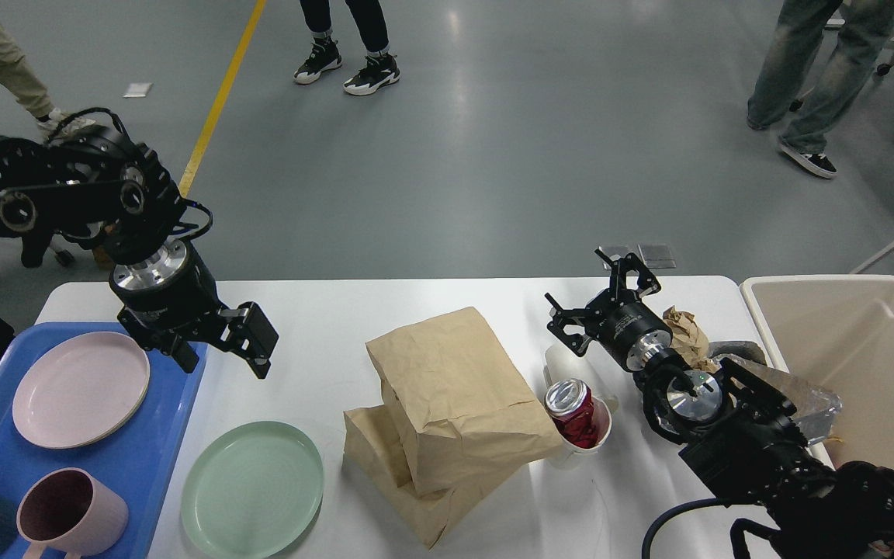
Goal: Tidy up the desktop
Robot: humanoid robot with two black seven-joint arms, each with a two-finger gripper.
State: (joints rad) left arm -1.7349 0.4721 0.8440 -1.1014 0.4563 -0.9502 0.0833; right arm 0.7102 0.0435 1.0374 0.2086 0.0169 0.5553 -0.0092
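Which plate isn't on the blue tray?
The green plate. It lies straight on the white desktop, just right of the blue tray. The pink plate sits inside the tray.
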